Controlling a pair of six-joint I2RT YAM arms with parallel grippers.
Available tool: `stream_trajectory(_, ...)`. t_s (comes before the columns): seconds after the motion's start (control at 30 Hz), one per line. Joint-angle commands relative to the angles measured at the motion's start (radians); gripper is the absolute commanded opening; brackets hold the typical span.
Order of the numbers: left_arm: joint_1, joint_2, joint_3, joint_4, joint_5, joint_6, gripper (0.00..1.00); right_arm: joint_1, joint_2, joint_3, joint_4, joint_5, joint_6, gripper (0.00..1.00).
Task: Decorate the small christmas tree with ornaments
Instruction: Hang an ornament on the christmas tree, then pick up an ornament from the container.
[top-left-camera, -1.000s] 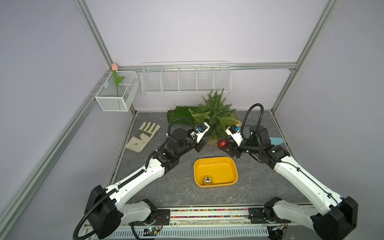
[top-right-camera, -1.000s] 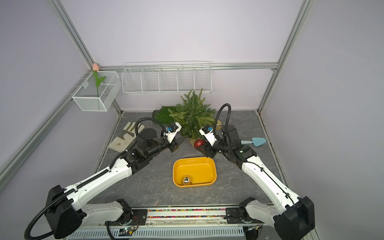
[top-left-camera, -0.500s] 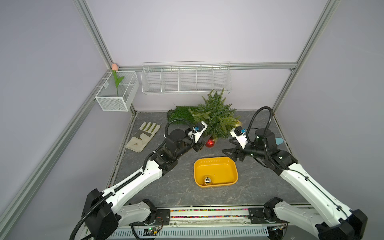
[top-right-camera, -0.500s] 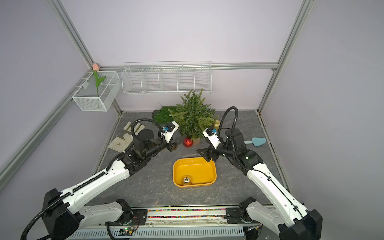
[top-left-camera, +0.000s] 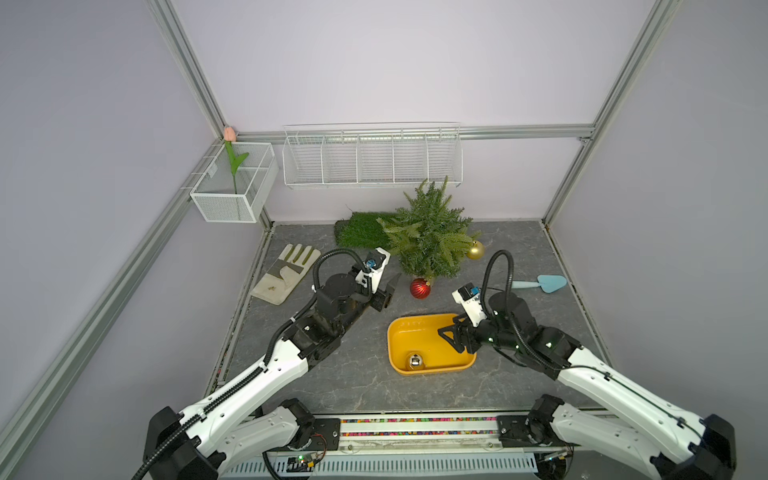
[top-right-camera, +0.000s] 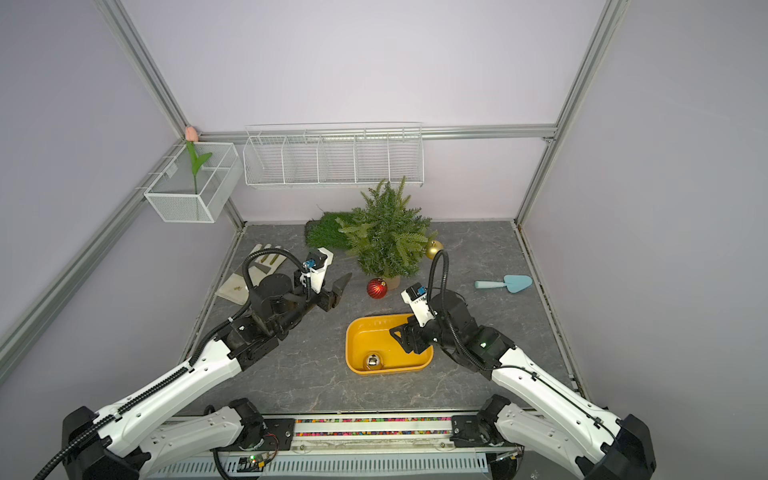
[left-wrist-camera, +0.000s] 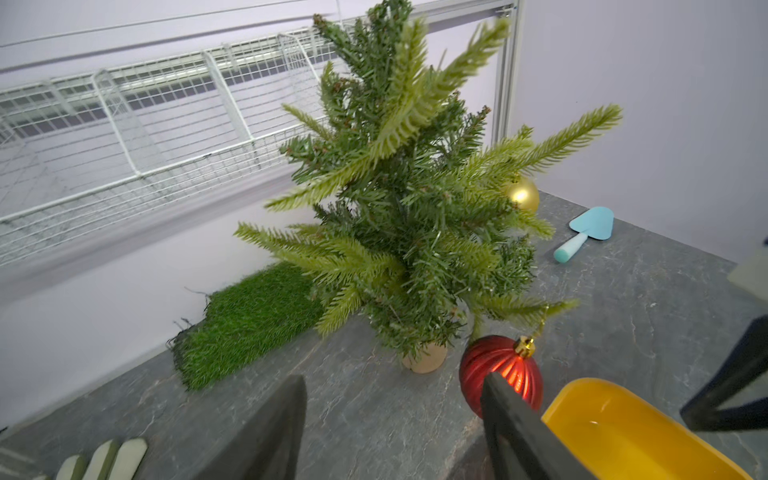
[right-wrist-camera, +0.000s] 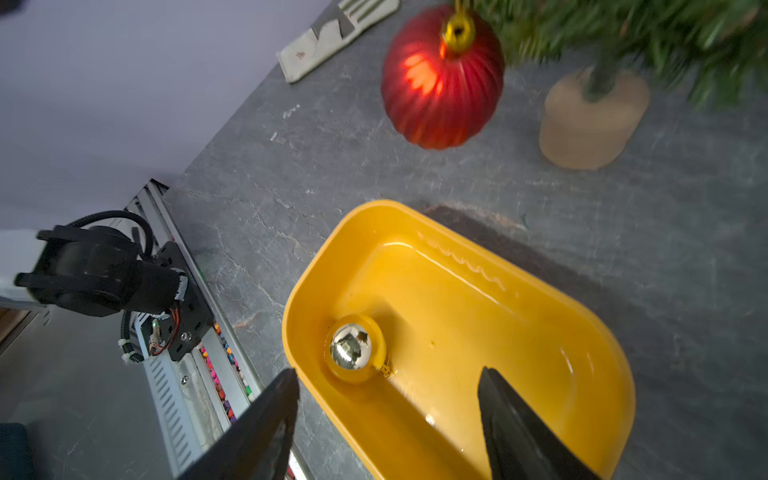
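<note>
Top views are showing a grey stone-patterned table (top-left-camera: 332, 374) filling the lower half of the frame, with the left arm (top-left-camera: 270, 365) and right arm (top-left-camera: 602, 382) reaching in from the bottom edge. A white wire rack (top-left-camera: 372, 162) is hanging across the upper centre on the back wall (top-left-camera: 374, 62), and a mesh basket (top-left-camera: 232, 199) holding a pink tulip (top-left-camera: 230, 134) is sitting at upper left. The small christmas tree (top-left-camera: 428, 241) is standing upright just right of centre, its beige base (left-wrist-camera: 426, 359) on the table, overlapping a green grass mat (top-left-camera: 359, 228) to its left. A yellow tray (top-left-camera: 411, 332) is lying below the tree, a work glove (top-left-camera: 286, 274) at centre left and a pale blue trowel (top-left-camera: 548, 283) at centre right. A small mark (right-wrist-camera: 300, 54) on the glove's cuff is showing in the right wrist view, too small to read.

The left gripper (top-left-camera: 390, 289) is hovering left of the tree's base with its jaws spread and nothing between them; the red ornament (top-left-camera: 420, 288) is hanging from a low branch just to its right, near the fingertips (left-wrist-camera: 511, 424) but apart from them. The right gripper (top-left-camera: 451, 338) is hovering over the tray's right end, jaws likewise parted and empty; the silver ornament (top-left-camera: 415, 360) is resting in the tray's lower part, left of and below that gripper. The gold ornament (top-left-camera: 475, 249) is hanging at the tree's right edge, well apart from both grippers.
</note>
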Motion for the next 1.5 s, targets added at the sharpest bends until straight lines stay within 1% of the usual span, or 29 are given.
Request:
stream_trajectory(0.0,0.004,-0.031,-0.010,-0.098,-0.089,-0.119,0.68,0.050,0.052,-0.016,-0.017,0.138,0.228,0.71)
stream_trajectory(0.1,0.004,-0.054,-0.015,-0.175,-0.083,-0.181,0.67,0.081,0.132,-0.002,-0.011,0.091,0.265,0.73)
stream_trajectory(0.13,0.004,-0.063,-0.019,-0.193,-0.082,-0.194,0.66,0.098,0.162,0.010,-0.014,0.093,0.273,0.74)
stream_trajectory(0.3,0.004,-0.141,-0.071,-0.224,-0.112,-0.234,0.66,0.198,0.326,0.110,-0.069,0.165,0.316,0.80)
stream_trajectory(0.53,0.004,-0.226,-0.113,-0.242,-0.126,-0.229,0.67,0.300,0.555,0.253,-0.129,0.223,0.351,0.82)
stream_trajectory(0.7,0.004,-0.248,-0.117,-0.269,-0.134,-0.212,0.67,0.316,0.655,0.285,-0.136,0.225,0.371,0.78)
stream_trajectory(0.9,0.005,-0.248,-0.125,-0.271,-0.134,-0.213,0.67,0.325,0.708,0.285,-0.135,0.220,0.389,0.71)
stream_trajectory(1.03,0.004,-0.247,-0.132,-0.262,-0.139,-0.211,0.67,0.326,0.697,0.284,-0.143,0.239,0.393,0.62)
stream_trajectory(1.17,0.004,-0.248,-0.134,-0.261,-0.142,-0.207,0.67,0.325,0.623,0.279,-0.169,0.274,0.381,0.57)
stream_trajectory(1.33,0.004,-0.247,-0.126,-0.246,-0.148,-0.188,0.67,0.325,0.479,0.302,-0.267,0.330,0.310,0.56)
stream_trajectory(1.47,0.005,-0.248,-0.110,-0.228,-0.140,-0.168,0.67,0.313,0.316,0.306,-0.309,0.317,0.186,0.57)
